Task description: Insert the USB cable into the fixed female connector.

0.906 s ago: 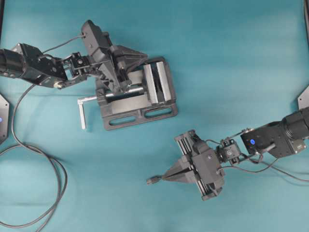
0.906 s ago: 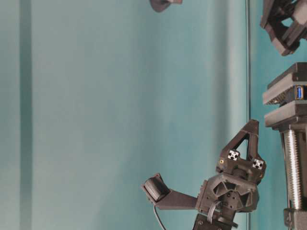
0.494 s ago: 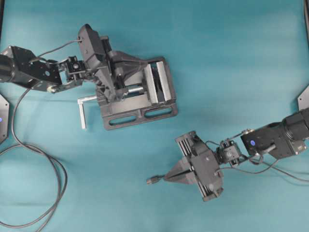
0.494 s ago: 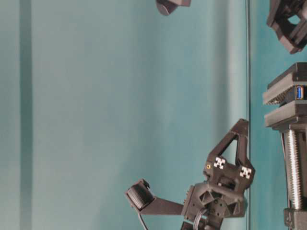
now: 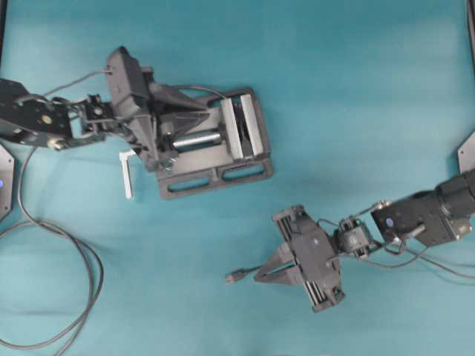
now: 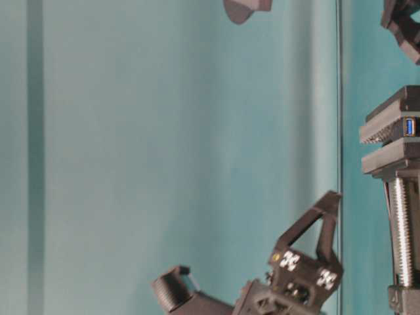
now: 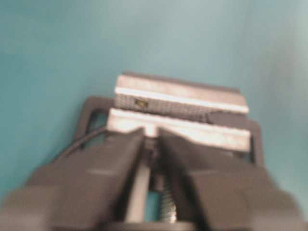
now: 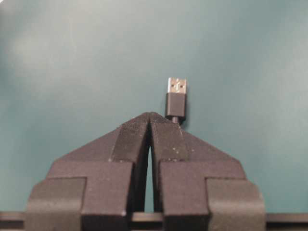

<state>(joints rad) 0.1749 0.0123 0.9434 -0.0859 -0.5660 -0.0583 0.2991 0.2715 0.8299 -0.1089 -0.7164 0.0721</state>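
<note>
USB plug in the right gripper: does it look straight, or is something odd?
The plug sits off-centre, to the right of the right gripper's closed tips, not between them. The tips seem to pinch only the cable behind it, so the plug may not be held firmly.

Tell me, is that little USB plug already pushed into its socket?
No, it is out. The USB plug lies on the teal table beside the right gripper, far from the socket clamped in the vise.
</note>
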